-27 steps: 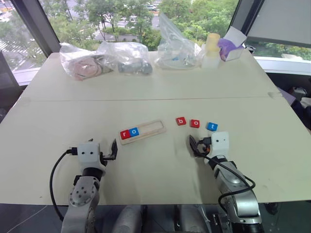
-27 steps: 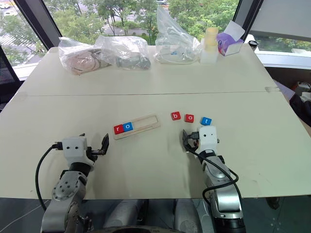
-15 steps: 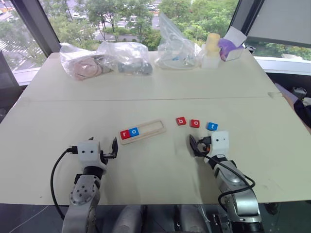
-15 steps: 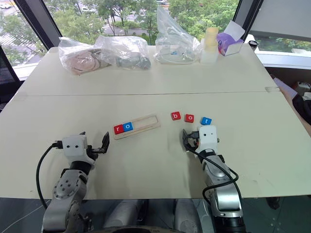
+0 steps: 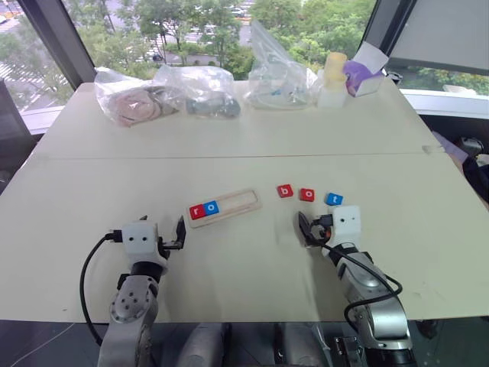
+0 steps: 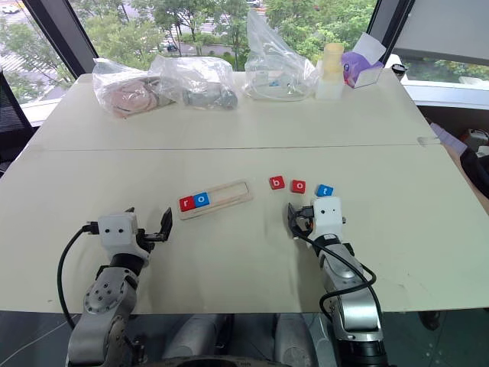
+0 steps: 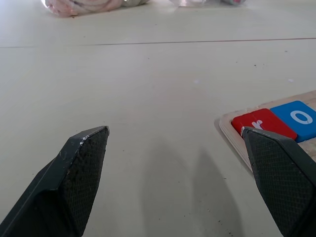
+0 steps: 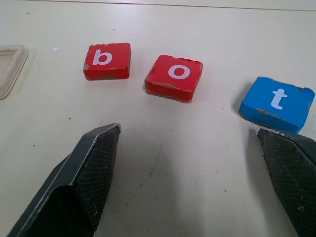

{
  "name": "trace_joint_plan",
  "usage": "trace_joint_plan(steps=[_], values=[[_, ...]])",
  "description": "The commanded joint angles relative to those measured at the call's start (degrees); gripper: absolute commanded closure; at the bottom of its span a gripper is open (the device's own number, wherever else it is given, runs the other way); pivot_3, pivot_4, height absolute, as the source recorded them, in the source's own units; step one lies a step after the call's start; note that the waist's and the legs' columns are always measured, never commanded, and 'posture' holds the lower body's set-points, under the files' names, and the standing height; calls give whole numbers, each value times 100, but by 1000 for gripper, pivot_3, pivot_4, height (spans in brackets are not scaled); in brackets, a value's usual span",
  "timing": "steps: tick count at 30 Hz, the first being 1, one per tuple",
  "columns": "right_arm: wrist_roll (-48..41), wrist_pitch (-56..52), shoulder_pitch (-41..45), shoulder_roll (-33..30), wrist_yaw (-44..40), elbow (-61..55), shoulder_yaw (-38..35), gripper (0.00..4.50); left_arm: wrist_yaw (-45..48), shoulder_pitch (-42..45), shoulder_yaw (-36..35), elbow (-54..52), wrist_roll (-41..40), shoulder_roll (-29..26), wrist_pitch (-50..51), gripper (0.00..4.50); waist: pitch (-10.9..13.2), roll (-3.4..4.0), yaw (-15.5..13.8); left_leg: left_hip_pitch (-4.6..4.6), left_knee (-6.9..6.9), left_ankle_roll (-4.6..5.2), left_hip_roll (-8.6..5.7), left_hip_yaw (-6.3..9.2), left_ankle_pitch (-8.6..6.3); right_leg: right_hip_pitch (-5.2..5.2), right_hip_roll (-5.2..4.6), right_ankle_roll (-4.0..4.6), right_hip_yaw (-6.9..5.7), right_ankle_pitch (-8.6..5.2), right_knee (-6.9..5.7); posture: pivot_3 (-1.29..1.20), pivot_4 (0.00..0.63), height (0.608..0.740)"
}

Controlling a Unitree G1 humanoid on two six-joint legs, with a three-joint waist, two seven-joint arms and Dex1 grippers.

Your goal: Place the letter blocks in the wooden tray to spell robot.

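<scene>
The wooden tray (image 5: pixel 226 207) lies mid-table, holding a red r block (image 5: pixel 197 212) and a blue o block (image 5: pixel 212 207) at its left end. To its right, loose on the table, sit a red b block (image 8: pixel 106 61), a red o block (image 8: pixel 174 77) and a blue t block (image 8: pixel 276 104). My right gripper (image 8: pixel 192 185) hovers open just short of these three, holding nothing. My left gripper (image 7: pixel 173 173) is open and empty near the tray's left end.
Along the table's far edge lie clear plastic bags (image 5: pixel 164 93) of items, another bag (image 5: pixel 276 76), a pale yellow cup (image 5: pixel 334 70) and a purple box (image 5: pixel 361 76). A seam (image 5: pixel 229 157) crosses the table. Dark furniture stands to the right.
</scene>
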State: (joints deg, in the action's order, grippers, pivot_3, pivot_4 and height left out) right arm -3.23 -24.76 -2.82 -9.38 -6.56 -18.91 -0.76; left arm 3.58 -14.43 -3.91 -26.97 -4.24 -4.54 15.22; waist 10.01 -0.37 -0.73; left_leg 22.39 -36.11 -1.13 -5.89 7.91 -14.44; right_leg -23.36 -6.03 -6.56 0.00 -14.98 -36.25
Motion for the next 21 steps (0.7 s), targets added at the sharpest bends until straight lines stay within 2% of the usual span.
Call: trace_joint_plan(steps=[1,3,6,9,13,18,21], values=[[173,236,-5,-337,-216,-200,27,20,242,93,-29,-125,-23,-234,-188,0,0,0,-3,0,0,0,0,0,0,0,0,0,0,0,0,0,150,740],[149,298,14,-537,-412,-269,39,20,421,147,-30,-184,-111,-381,-147,0,0,0,-3,1,1,0,0,0,0,0,0,0,-1,0,0,0,150,740],[-153,369,71,-1296,-1537,-610,271,20,1018,227,79,-457,-367,-822,50,0,2,2,7,1,-1,0,0,-1,0,1,1,0,-1,0,1,0,150,740],[-691,-101,262,-1732,-2139,-903,118,20,1409,377,24,-680,-734,-1171,401,0,3,1,14,1,1,0,4,-2,0,1,3,0,-1,0,2,0,150,740],[-1510,-812,1019,-2521,-2994,-1102,-290,20,2459,921,-328,-727,-1522,-2187,996,0,9,5,6,2,-6,-3,20,-2,3,1,16,31,-5,8,4,0,150,740],[-1895,-1033,1567,-3257,-3765,-975,-298,20,3827,1704,-484,252,-2055,-3287,1090,0,9,4,2,1,-2,-5,33,-2,4,3,25,37,-12,10,9,0,150,740],[-1894,-969,1977,-3417,-3965,-752,-208,20,5117,2789,10,1940,-1633,-3958,349,0,14,5,-7,4,6,-5,33,-5,4,-2,24,22,-12,19,15,0,150,740]])
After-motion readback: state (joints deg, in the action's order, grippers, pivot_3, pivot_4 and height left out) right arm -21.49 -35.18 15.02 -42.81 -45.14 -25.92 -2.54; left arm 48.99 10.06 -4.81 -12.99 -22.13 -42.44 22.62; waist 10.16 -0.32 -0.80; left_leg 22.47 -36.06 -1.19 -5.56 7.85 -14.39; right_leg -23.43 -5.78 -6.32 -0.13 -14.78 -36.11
